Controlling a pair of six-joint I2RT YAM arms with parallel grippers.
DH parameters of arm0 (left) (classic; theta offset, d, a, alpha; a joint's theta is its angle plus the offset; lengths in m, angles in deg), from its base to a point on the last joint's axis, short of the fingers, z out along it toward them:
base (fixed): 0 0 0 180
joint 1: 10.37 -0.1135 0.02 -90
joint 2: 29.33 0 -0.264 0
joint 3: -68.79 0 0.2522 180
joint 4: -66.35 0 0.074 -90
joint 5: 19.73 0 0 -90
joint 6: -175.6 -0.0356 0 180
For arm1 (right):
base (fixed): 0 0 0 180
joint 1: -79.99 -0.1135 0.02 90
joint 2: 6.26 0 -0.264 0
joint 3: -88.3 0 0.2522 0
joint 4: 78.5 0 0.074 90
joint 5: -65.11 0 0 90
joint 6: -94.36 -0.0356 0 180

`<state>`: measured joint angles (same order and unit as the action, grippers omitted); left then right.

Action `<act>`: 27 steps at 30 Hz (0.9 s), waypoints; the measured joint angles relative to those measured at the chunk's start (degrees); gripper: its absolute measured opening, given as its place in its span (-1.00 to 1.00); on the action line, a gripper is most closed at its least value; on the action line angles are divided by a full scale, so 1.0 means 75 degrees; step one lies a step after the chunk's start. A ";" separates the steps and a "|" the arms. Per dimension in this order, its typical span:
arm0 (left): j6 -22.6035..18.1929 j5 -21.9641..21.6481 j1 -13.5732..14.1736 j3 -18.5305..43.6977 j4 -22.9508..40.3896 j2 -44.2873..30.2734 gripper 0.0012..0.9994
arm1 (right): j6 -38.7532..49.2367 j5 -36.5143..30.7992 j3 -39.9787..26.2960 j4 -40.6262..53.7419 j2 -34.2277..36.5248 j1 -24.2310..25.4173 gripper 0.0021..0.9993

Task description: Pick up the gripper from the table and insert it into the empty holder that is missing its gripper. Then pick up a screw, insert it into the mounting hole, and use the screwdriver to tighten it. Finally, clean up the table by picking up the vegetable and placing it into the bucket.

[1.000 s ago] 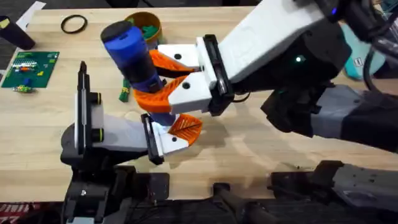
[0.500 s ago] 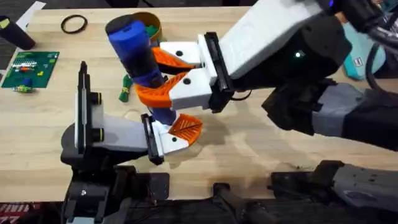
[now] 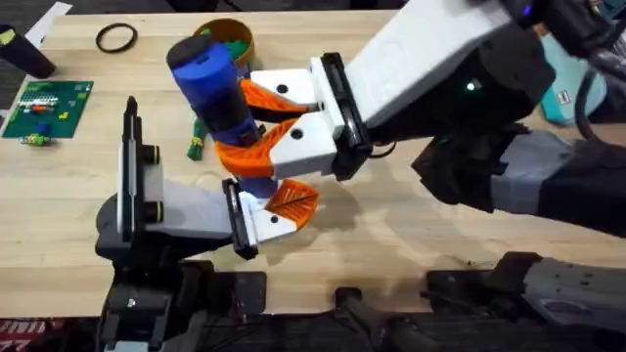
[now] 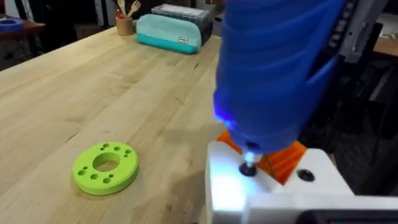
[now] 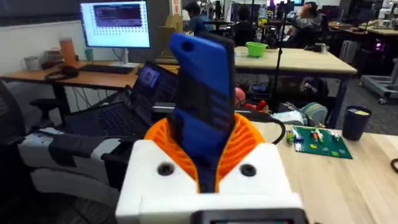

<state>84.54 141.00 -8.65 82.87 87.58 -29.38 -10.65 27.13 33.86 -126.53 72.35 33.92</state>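
Right gripper [image 3: 256,122] jaws clamped on screwdriver [image 3: 217,93] — vegetable [image 3: 196,140] just behind; bucket [image 3: 238,39] beyond.

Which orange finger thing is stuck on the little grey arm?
The gripper, the short ribbed wedge under the screwdriver. The longer orange fingers clamp the blue handle instead.

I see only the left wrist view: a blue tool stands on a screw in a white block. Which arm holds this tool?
Observer: The right gripper holds the screwdriver, with its jaws shut around the handle.
Operator: Thank you. Where is the vegetable now?
Observer: It is outside the bucket. The vegetable lies on the table, in front of the bucket and left of the screwdriver.
Operator: Is there anything inside the bucket?
Observer: Yes, something green lies inside it, but I cannot tell what it is.
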 joint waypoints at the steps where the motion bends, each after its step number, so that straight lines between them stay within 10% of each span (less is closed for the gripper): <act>1: 0.0001 0.0000 0.0000 0.0000 0.0000 0.0000 -0.98 | 0.0000 0.0001 0.0000 0.0006 0.0000 0.0001 -0.84; 27: -0.0041 -0.0007 0.0000 0.0006 -0.0019 0.0003 -0.98 | -0.0613 0.1131 -0.1020 0.0469 0.0352 0.0306 -0.83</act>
<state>84.23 140.95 -8.65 82.91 87.43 -29.36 -15.24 35.61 26.21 -123.01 74.99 36.21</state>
